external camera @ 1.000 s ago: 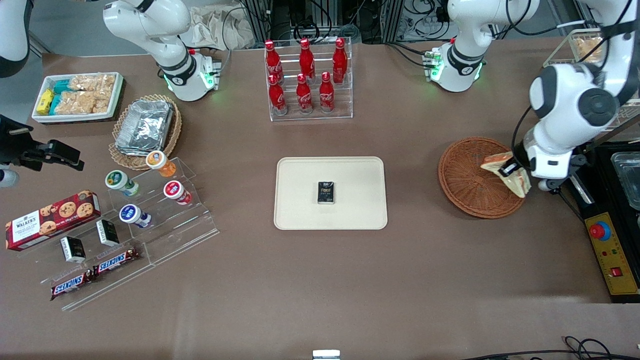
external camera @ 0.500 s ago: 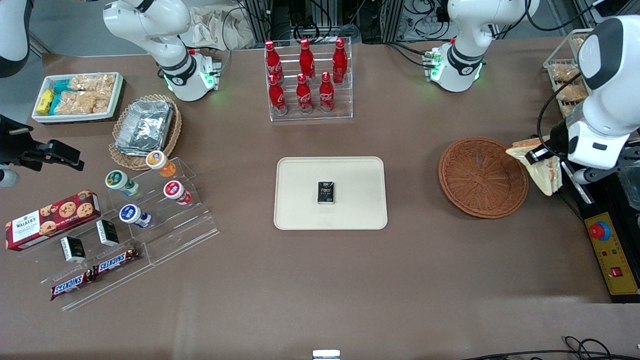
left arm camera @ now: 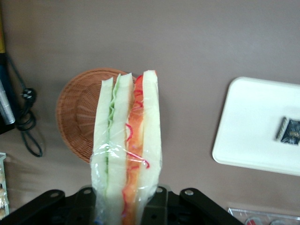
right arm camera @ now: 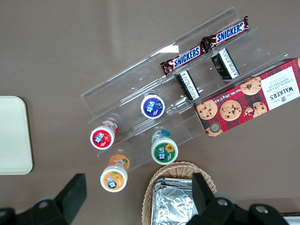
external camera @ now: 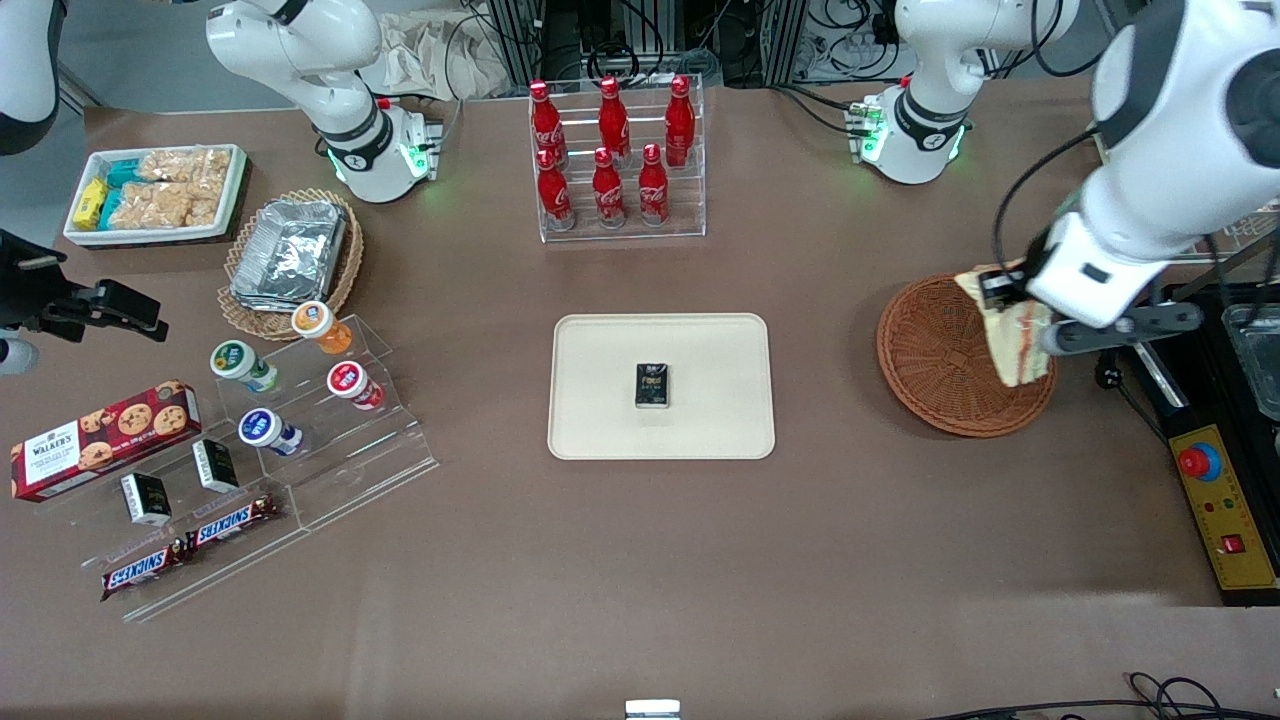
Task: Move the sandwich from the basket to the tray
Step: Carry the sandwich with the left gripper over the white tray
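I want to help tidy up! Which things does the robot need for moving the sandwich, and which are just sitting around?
Needed for the job:
sandwich, held in the pincer above the basket
basket
tray

Just sitting around:
small black box on the tray
cola bottles
cookie box
Snickers bars
foil container

Bright, even overhead light, soft shadows; wrist close-up slightly blurred.

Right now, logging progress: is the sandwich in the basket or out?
Out. The gripper holds the sandwich above the empty basket, not yet over the tray.
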Controlling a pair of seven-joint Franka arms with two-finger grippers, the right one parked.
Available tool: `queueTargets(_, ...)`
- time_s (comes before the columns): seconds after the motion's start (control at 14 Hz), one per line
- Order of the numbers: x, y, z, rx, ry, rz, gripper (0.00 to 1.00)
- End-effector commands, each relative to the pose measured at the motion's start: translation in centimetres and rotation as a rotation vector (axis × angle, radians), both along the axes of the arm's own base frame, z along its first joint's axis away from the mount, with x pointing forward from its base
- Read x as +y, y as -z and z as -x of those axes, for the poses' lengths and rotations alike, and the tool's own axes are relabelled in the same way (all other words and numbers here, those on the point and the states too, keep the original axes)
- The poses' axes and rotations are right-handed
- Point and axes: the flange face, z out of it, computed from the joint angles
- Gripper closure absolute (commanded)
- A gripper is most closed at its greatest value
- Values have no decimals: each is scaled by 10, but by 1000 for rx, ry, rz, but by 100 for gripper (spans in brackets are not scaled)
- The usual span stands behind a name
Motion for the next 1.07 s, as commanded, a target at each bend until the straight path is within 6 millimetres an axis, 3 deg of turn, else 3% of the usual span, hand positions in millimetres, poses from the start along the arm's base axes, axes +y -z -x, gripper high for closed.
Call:
queueTargets(0.0,-42,6,4,35,86,13,100)
queueTargets(0.71,-177,100,21,82,209,30,100)
queueTargets(1.0,-203,156,32,27,224,67,100)
